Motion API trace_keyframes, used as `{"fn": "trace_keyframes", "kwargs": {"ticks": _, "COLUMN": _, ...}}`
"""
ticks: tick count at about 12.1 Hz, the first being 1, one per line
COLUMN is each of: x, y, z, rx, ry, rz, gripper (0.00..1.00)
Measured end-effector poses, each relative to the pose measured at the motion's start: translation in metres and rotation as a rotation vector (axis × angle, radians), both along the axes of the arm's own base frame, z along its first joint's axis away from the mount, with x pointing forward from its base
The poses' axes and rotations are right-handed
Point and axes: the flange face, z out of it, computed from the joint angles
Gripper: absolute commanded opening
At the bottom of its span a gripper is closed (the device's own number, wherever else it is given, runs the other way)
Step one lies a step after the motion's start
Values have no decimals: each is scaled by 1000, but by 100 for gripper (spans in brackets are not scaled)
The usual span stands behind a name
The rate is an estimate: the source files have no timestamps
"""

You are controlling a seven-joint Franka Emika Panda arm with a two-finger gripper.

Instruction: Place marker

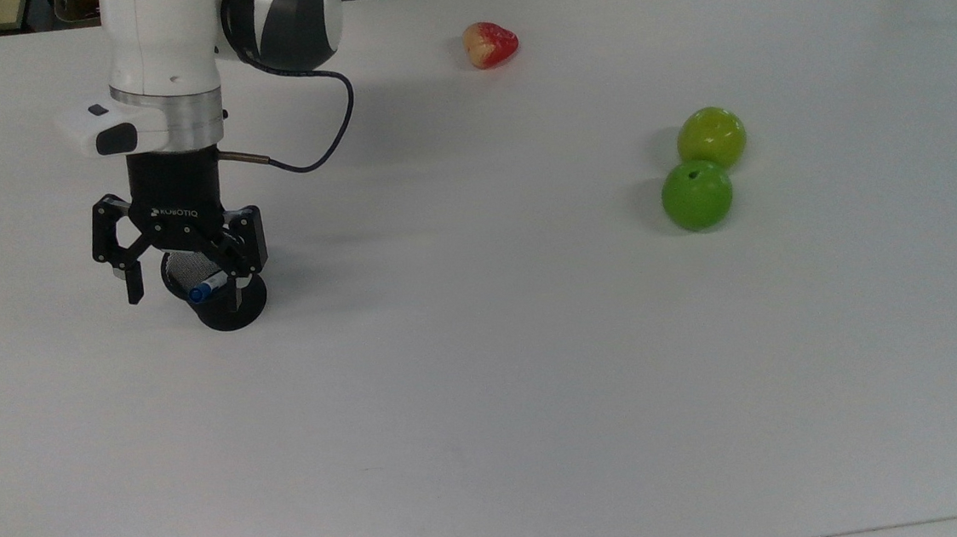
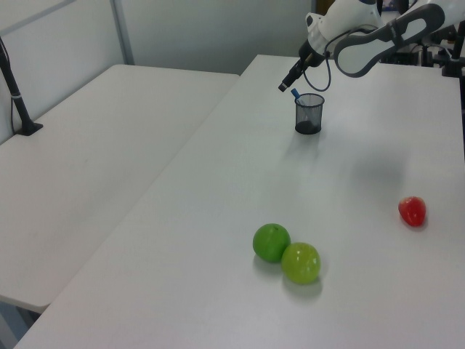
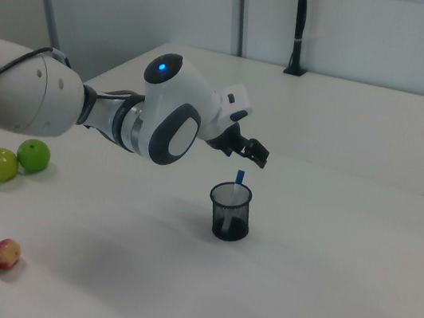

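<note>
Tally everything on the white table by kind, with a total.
Green apples: 2
Red fruit: 1
Black mesh cup: 1
Marker, standing in the cup: 1
Total: 5

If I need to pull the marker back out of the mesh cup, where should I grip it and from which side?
Grip the marker by its blue end, which sticks up above the mesh cup rim. Come from straight above, since the cup wall encloses the rest. The open gripper hovers just above it.
</note>
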Motion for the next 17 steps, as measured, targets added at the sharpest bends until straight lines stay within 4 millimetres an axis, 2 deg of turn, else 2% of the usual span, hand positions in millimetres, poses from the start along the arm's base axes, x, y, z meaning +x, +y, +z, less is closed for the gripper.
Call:
{"fn": "trace_keyframes", "kwargs": {"ticks": 4, "x": 1, "y": 3, "z": 3, "rx": 0, "ry": -5, "rz": 4, "gripper": 100}}
{"fn": "trace_keyframes", "kwargs": {"ticks": 7, "x": 7, "y": 11, "z": 22, "rx": -2, "ry": 23, "rz": 12, "gripper": 100}}
{"fn": "trace_keyframes", "kwargs": {"ticks": 9, "x": 11, "y": 28, "z": 44, "rx": -4, "ry": 57, "rz": 29, "gripper": 100}}
{"fn": "trace_keyframes", "kwargs": {"ticks": 12, "x": 6, "y": 58, "z": 67, "rx": -7, "ry": 125, "rz": 62, "gripper": 100}}
{"fn": "trace_keyframes", "kwargs": {"ticks": 14, "x": -6, "y": 84, "z": 86, "rx": -12, "ry": 194, "rz": 88, "gripper": 100}}
{"fn": "trace_keyframes", "kwargs": {"ticks": 17, "x": -35, "y": 124, "z": 114, "rx": -23, "ry": 347, "rz": 125, "gripper": 100}}
